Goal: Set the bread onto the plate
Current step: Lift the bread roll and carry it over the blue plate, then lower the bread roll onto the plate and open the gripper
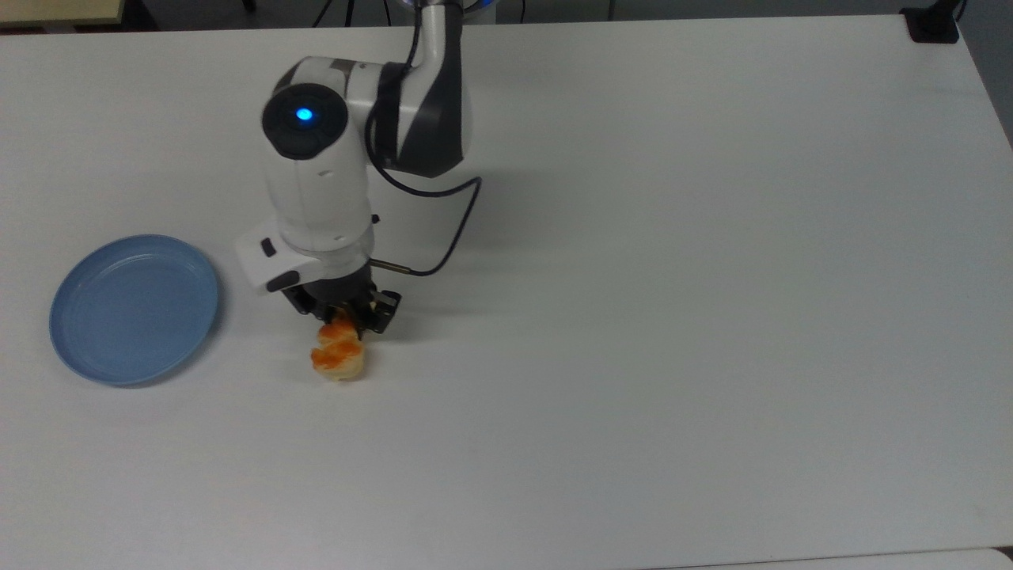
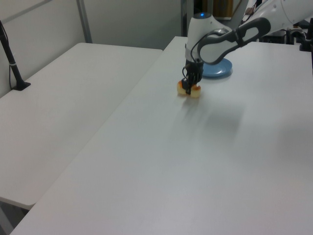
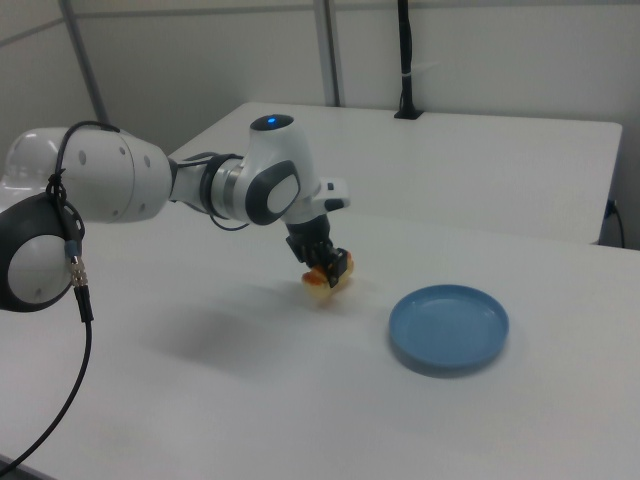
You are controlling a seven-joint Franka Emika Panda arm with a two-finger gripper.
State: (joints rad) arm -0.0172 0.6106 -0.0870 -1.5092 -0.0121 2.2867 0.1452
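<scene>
Pale-tan crust with glossy orange patches marks the bread [image 1: 339, 357] as a small, light item, probably soft or slightly springy, so I judge that moderate pinch force is sufficient and that excess force could dent it. The glazed patches may be slick; the plainer side walls across the short width are the better contact surfaces. My gripper [image 1: 342, 315] is closed on the bread near its middle, with the loaf projecting beyond my fingers on both sides. A grip this near the centre makes the loaf less likely to sag or pivot during transport. In the right view the loaf [image 3: 323, 279] appears to sit just above or barely on the table [image 1: 673, 317]; I cannot tell which. My wrist points almost straight down, with the forearm folded back above it and the cable looping to the top view's right of my gripper. The plate [image 1: 133, 309] lies well apart from my gripper, toward the top view's left, with nothing on it.
</scene>
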